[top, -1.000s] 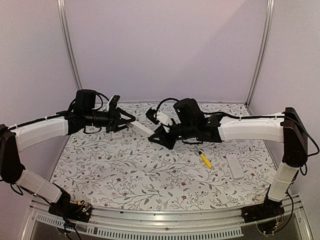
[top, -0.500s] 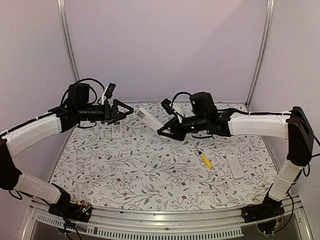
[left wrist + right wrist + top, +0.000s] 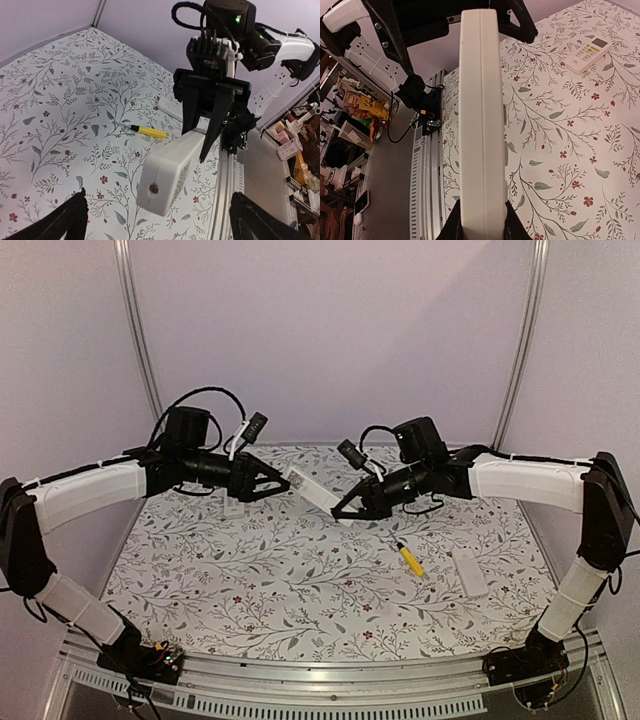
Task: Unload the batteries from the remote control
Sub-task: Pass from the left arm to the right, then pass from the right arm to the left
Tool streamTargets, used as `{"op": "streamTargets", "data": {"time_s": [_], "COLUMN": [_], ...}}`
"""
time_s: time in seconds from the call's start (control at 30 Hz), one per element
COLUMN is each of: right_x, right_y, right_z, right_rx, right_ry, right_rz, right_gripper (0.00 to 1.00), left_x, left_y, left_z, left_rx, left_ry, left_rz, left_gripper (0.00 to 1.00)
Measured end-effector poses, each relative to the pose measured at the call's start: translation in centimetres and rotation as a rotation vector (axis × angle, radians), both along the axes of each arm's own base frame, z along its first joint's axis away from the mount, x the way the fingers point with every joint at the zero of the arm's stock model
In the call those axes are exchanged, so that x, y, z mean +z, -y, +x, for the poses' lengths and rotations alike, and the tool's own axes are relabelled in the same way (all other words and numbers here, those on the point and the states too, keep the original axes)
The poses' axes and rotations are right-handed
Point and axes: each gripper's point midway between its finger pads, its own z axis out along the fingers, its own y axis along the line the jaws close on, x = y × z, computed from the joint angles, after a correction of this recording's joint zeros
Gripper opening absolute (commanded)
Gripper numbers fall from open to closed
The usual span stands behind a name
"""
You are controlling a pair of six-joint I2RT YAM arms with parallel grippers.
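Observation:
A white remote control [image 3: 312,490] hangs in the air over the back of the table, between the two arms. My right gripper [image 3: 347,510] is shut on one end of it; in the right wrist view the remote [image 3: 481,115] runs straight up from the closed gripper [image 3: 482,222]. My left gripper [image 3: 276,483] is open and faces the remote's other end [image 3: 167,172], its fingers [image 3: 70,220] spread wide on either side without touching it. No batteries show in any view.
A second white remote [image 3: 233,506] lies on the floral tabletop under the left gripper, seen also in the right wrist view [image 3: 585,52]. A yellow-handled screwdriver [image 3: 410,558] and a small white rectangular piece [image 3: 469,572] lie at the right.
My left gripper has opened and let go of the remote's end. Both arms have risen and shifted toward the right; the right gripper alone holds the remote now.

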Motion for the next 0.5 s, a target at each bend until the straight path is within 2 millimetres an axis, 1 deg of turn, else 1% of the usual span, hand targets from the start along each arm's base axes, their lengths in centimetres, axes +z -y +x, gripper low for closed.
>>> {"op": "streamTargets", "data": {"time_s": [0.07,0.1,0.13,0.2,0.27,0.4,0.5], "right_x": [0.1,0.2,0.3,0.5,0.6,0.8,0.5], "right_y": [0.1,0.1,0.1,-0.1,-0.1,-0.5,-0.8], "right_z": [-0.7,-0.9,-1.0,-1.2,-1.5,-1.6,-1.5], "right_rx": [0.027,0.037,0.047,0.064,0.082,0.119,0.141], "right_ry": [-0.030,-0.041,-0.052,-0.067,-0.087,-0.104,-0.111], "right_rz": [-0.004,-0.005,-0.006,-0.002,-0.001,0.000,-0.004], "right_gripper": [0.00,0.00,0.00,0.00,0.00,0.00,0.00], "left_x": [-0.5,-0.7,-1.0,-1.6,-1.9,-1.5,-1.2], "left_y": [1.0,1.4,1.7,2.0,2.2,2.4,2.5], "left_z": [-0.5,-0.7,-1.0,-1.4,-1.9,-2.8,-3.4], "left_rx": [-0.055,-0.080,-0.104,-0.136,-0.168,-0.219,-0.250], "left_ry": [-0.008,-0.013,-0.022,-0.042,-0.058,-0.071,-0.084], "left_rz": [-0.002,-0.004,-0.006,-0.009,-0.015,-0.041,-0.059], "left_gripper": [0.97,0.95,0.92,0.82,0.76,0.65,0.62]}}
